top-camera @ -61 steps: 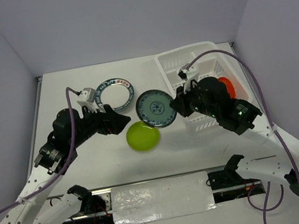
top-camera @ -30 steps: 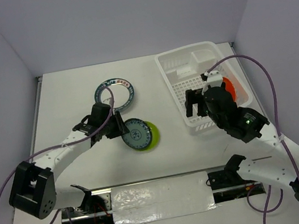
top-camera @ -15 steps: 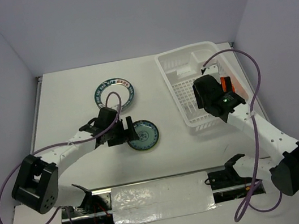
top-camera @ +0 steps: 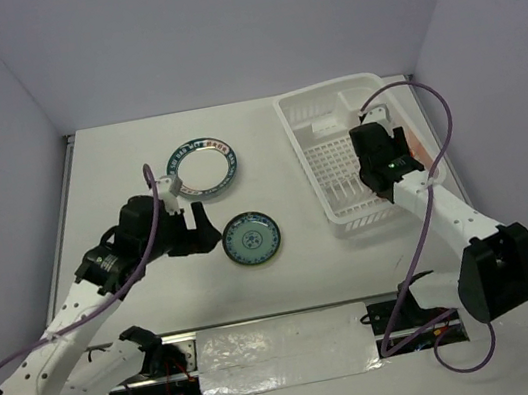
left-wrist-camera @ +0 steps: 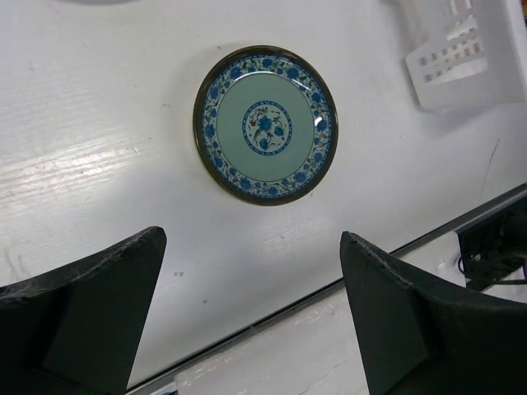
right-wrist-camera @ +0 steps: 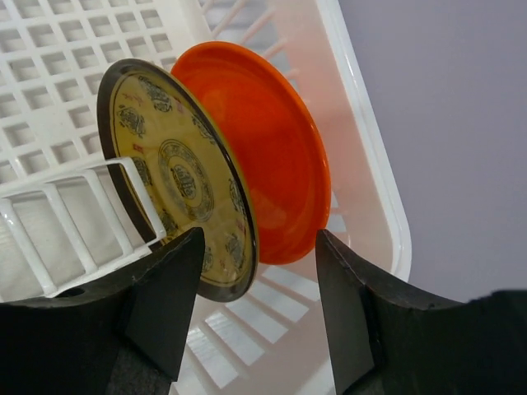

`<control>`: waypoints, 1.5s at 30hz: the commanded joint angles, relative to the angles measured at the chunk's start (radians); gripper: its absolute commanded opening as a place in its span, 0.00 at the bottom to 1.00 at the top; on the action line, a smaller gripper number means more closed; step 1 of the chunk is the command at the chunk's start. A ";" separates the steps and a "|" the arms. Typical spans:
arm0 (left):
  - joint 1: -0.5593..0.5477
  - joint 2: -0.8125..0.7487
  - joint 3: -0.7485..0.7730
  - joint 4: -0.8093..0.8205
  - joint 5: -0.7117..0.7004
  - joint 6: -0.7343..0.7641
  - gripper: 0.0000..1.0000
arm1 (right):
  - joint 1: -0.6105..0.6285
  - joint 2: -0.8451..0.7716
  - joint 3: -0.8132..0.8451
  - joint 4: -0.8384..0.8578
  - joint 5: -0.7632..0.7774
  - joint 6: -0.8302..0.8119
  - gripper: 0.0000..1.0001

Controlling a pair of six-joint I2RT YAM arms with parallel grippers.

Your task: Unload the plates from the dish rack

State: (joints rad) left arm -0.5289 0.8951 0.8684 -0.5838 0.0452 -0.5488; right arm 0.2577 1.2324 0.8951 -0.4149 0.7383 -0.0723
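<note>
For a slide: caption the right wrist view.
Right gripper straddles a yellow patterned plate and an orange-red plate standing in the white dish rack.

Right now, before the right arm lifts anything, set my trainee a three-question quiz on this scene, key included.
1. True or false: the left gripper is shut on the blue-patterned plate.
2. In the right wrist view, how many plates stand on edge in the dish rack? A one, B two, C four.
3. Fill in: the right gripper straddles the edges of the yellow patterned plate and the ____ plate.
Key: 1 false: its jaws are wide apart above that plate, which lies flat on the table. 2 B. 3 the orange-red plate.
</note>
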 commanded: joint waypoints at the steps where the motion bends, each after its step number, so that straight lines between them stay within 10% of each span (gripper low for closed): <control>1: -0.005 -0.039 0.046 -0.079 0.021 0.078 0.99 | -0.014 0.010 -0.031 0.143 0.001 -0.075 0.63; 19: -0.022 -0.050 0.006 -0.056 0.065 0.090 1.00 | -0.028 0.015 -0.059 0.171 -0.036 -0.081 0.00; 45: -0.037 -0.050 0.023 -0.063 0.036 0.076 1.00 | 0.130 -0.168 -0.027 0.334 0.322 -0.304 0.00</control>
State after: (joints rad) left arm -0.5610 0.8593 0.8768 -0.6544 0.0895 -0.4740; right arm 0.3737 1.0927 0.8299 -0.1558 0.9703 -0.3340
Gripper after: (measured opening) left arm 0.995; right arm 0.025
